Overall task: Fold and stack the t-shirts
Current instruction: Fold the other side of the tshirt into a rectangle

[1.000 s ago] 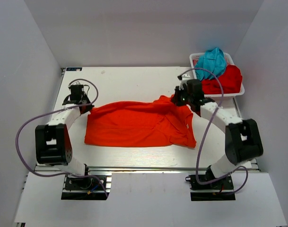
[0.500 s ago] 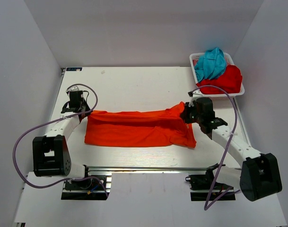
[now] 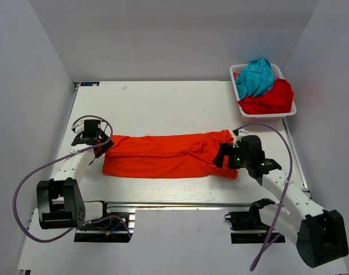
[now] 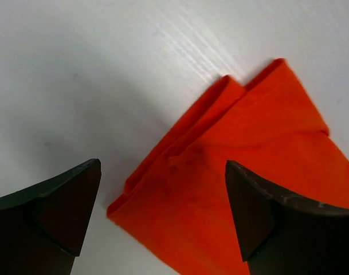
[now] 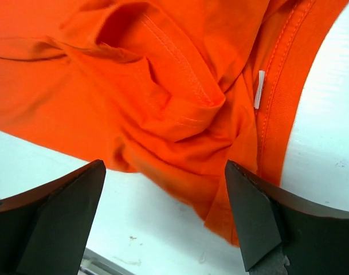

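Observation:
The bright orange-red t-shirt (image 3: 163, 154) lies on the white table as a long band folded front to back. My left gripper (image 3: 102, 143) hovers open at its left end. In the left wrist view the shirt's layered corner (image 4: 248, 172) lies below the wide-apart fingers (image 4: 65, 206), untouched. My right gripper (image 3: 219, 156) is open over the shirt's right end. The right wrist view shows the bunched sleeve and collar (image 5: 163, 86) beneath its gripper (image 5: 165, 223), with nothing gripped. A teal-blue t-shirt (image 3: 255, 75) and a deeper red t-shirt (image 3: 273, 97) sit crumpled in the basket.
The small white basket (image 3: 266, 116) stands at the table's far right corner. White walls enclose the table on three sides. A metal rail (image 3: 174, 203) runs along the near edge, in front of both arm bases.
Both grippers carried the shirt's far edge toward the near side, folding it into a narrower band. Both then opened and let go of the fabric.

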`<state>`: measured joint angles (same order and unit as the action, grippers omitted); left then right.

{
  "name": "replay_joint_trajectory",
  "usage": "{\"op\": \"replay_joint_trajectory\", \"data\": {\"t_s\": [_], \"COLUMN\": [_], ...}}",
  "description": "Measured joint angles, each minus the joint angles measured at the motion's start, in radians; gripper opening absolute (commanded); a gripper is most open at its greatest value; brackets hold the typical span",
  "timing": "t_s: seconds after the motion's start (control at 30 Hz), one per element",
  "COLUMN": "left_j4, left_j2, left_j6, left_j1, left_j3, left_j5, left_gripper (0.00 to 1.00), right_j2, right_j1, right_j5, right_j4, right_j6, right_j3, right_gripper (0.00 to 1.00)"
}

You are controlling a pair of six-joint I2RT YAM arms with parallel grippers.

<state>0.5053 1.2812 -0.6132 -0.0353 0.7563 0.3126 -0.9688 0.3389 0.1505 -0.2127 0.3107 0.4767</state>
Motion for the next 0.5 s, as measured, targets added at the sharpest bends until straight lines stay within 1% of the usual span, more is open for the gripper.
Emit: {"op": "replay_joint_trajectory", "data": {"t_s": [0.13, 0.2, 0.33, 0.5], "left_j4": [0.111, 0.116, 0.032, -0.062], "left_j2": [-0.027, -0.028, -0.007, 0.104], "left_j6": [-0.080, -0.085, -0.046, 0.011], "left_j1": [0.000, 0.004, 0.007, 0.022], "left_j3": [0.026, 0.054, 0.089, 0.116], "left_j5": [0.059, 0.052, -0.051, -0.202], "left_gripper": [0.99, 0.99, 0.99, 0.99], "right_j2": [0.071, 0.050, -0.108, -0.313], "right_j1": [0.000, 0.001, 0.013, 0.058], "right_j5": [0.013, 0.031, 0.094, 0.137], "right_j4": [-0.025, -0.017, 0.061, 0.095], "right_j6": [0.010, -0.002, -0.018, -0.030], "right_j3": [0.021, 0.063, 0.171, 0.278], "right_gripper": [0.90, 0.90, 0.90, 0.79]}}
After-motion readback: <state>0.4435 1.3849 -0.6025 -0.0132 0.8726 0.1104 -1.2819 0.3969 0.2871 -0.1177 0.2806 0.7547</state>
